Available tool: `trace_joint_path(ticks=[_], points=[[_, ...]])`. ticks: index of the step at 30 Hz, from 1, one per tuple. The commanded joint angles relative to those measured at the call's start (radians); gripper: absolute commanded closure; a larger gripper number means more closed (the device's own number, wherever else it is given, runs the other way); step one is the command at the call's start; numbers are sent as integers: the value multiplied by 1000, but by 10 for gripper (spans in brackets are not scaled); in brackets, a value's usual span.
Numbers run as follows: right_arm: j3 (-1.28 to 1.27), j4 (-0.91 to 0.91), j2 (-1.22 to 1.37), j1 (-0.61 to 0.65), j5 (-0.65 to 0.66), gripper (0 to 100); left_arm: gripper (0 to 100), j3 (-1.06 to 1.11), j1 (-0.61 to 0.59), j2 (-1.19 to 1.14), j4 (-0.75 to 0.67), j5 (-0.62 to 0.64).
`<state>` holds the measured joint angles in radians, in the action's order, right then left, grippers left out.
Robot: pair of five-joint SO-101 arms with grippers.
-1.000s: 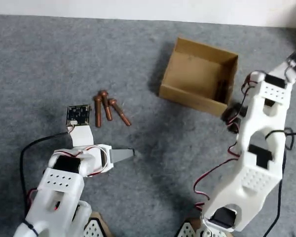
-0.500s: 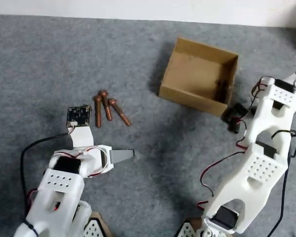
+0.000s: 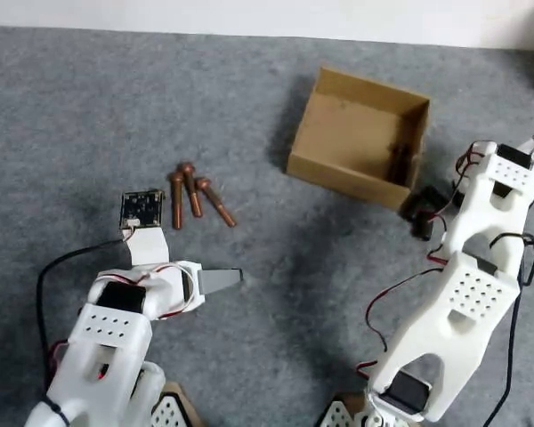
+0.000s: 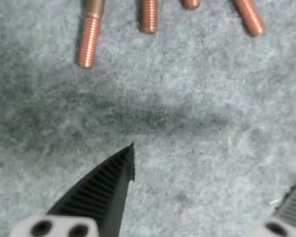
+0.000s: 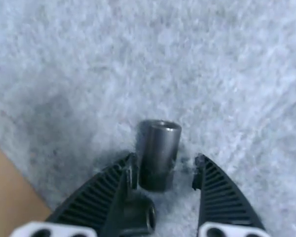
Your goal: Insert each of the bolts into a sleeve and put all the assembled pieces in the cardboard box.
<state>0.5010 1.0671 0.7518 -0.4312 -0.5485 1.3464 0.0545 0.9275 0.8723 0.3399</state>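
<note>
Left gripper point(image 4: 217, 163): my black fingers point(image 4: 106, 195), ribbed on the inner faces and tapering to sharp tips, stand wide apart above bare carpet and hold nothing.
Carpet point(image 3: 276, 258): grey, short-piled and fuzzy.
Bolts point(image 3: 194, 196): four copper-coloured metal rods lie flat and close together in a fan, just beyond my left fingertips. Their rounded heads point to the far side of the table. The threaded ends point back toward me, and the long axes spread apart as they come nearer.
Right gripper point(image 5: 164, 160): my fingers here are parted, one on each side of the sleeve. One looks to touch it and the other shows a clear gap, so nothing is clamped.
Sleeve point(image 5: 159, 148): a short, smooth tube of dark grey metal sits on the carpet between my right fingers, near the box's outer wall. Its long axis runs in line with the fingers, hollow bore facing toward my wrist camera. I cannot tell whether it stands or lies.
Cardboard box point(image 3: 338, 176): plain brown card, rectangular and open-topped, set askew on the far side, well apart from the bolts.
</note>
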Motion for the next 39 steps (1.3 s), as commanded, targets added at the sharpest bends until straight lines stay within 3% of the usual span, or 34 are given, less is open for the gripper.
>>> trace_joint_path(ticks=[1, 5, 9, 12, 17, 23, 25, 31, 39], points=[[82, -16, 28, -30, -15, 817, 540, -5, -5, 7, -12, 0], [156, -15, 90, -31, -12, 831, 540, -5, -5, 7, -12, 0], [196, -15, 142, -31, -9, 998, 540, -5, -5, 7, -12, 0], [206, 33, 151, -27, -6, 992, 540, -5, -8, 7, -12, 0], [338, 285, 151, 24, 120, 994, 540, -7, -5, 7, -11, 0], [667, 685, 156, 90, 250, 994, 540, -12, -5, 7, -11, 2], [751, 697, 147, 101, 255, 994, 540, -13, -5, 7, -11, 2], [598, 697, 96, 85, 261, 994, 540, -68, -12, 7, 60, 55], [323, 697, -142, 194, 287, 994, 540, -122, -12, 7, 153, 114]])
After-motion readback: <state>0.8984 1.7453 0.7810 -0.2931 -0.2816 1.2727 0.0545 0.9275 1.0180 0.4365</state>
